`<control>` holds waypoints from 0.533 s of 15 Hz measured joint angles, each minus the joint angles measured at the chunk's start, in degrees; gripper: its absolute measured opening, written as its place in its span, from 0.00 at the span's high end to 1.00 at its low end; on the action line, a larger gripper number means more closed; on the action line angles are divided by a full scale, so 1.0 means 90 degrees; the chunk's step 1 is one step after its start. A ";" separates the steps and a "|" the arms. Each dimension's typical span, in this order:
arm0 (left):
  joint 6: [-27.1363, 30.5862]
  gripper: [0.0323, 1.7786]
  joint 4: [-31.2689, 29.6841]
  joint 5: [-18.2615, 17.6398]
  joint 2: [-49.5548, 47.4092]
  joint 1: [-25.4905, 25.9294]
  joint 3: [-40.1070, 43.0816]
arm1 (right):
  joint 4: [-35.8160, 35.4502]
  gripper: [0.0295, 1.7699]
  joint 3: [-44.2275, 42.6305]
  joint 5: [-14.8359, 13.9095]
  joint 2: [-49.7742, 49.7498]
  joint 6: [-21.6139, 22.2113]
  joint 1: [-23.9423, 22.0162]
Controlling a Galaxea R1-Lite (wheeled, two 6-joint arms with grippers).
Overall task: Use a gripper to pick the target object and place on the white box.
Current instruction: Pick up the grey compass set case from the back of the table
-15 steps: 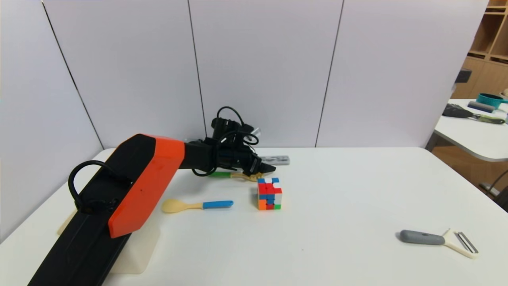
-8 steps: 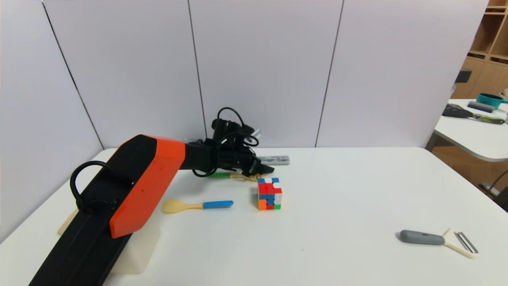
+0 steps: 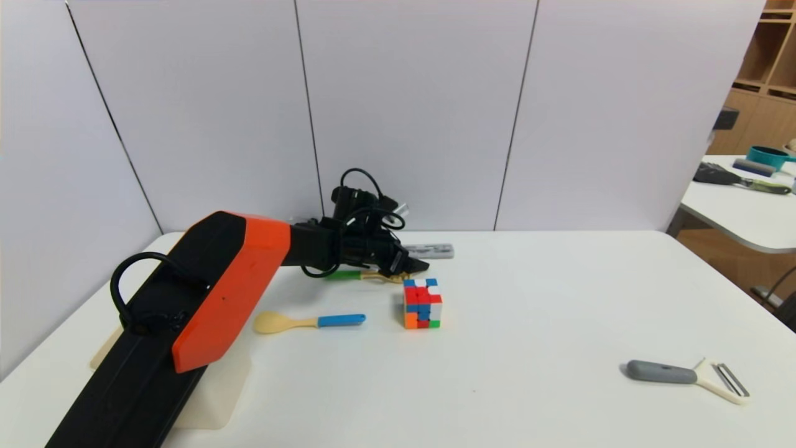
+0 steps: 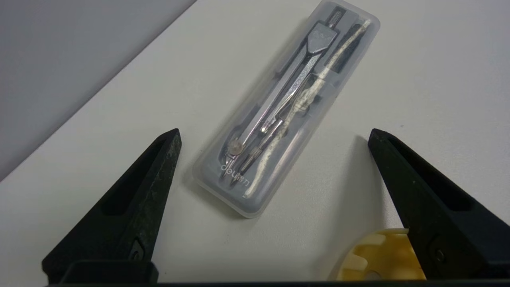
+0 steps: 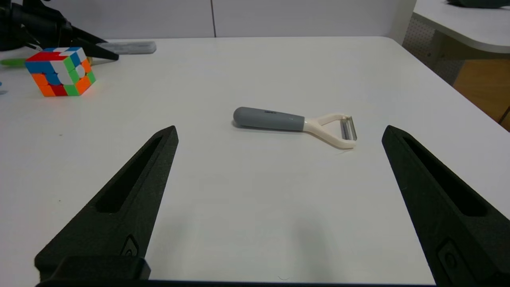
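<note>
Bright, diffuse light over the white table [image 3: 528, 323], soft shadow beside the cube [image 3: 423, 305].

Pale panelled wall [image 3: 410, 112] behind white table [image 3: 528, 311]; wooden shelving [image 3: 771, 56], second white table [image 3: 746, 205] at right.

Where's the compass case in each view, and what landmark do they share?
Head: beyond the cube, partly behind the left end effector.
Left wrist: upper middle, case between the open fingers.
Right wrist: upper left, behind the cube.
Shared landmark: white table.
</note>
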 joint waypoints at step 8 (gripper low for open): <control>-0.0011 0.55 -0.0012 0.0000 -0.0004 -0.0003 0.0000 | 0.0000 0.00 0.0000 0.0003 0.0000 -0.0001 0.0000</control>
